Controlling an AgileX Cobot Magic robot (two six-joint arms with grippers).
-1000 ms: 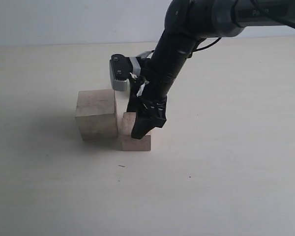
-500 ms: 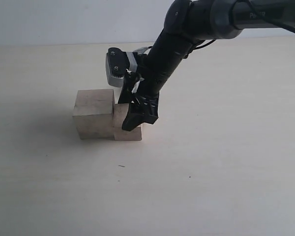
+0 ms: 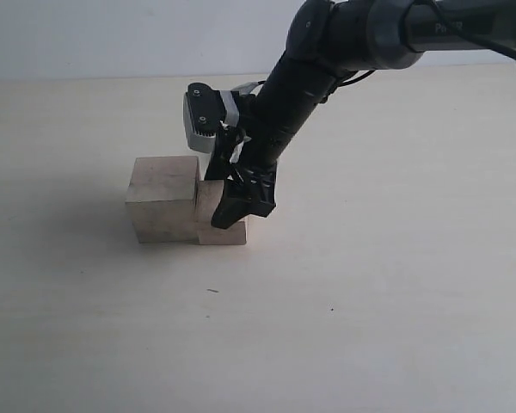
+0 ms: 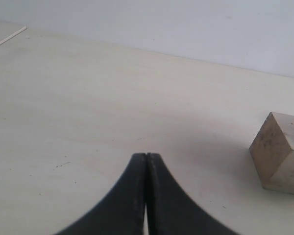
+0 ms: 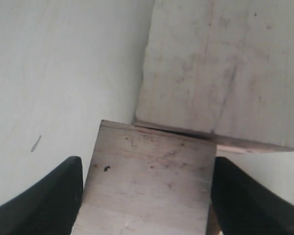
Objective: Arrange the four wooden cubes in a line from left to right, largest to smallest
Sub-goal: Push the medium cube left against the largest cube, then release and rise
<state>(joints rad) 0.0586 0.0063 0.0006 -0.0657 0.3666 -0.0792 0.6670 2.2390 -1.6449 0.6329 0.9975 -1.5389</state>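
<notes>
The big whitish cube (image 3: 163,198) stands on the table. A smaller tan cube (image 3: 224,236) sits flush against its right side. My right gripper (image 3: 232,206) reaches down over the smaller cube, one black finger on each of two opposite faces, shut on it. The right wrist view shows this cube (image 5: 152,181) between the fingers of the gripper (image 5: 147,178), its far edge touching the big cube (image 5: 225,68). My left gripper (image 4: 146,156) is shut on nothing, high over bare table, with one pale cube (image 4: 279,152) off to its side. The remaining cubes are out of view.
The pale tabletop (image 3: 370,301) runs wide around the two cubes and ends at a light wall at the back. The right arm slants in from the upper right of the exterior view. The left arm does not appear in that view.
The right gripper carried the smaller cube left and back until it met the big cube's side, nudging the big cube slightly left. Over the last half second almost nothing moved.
</notes>
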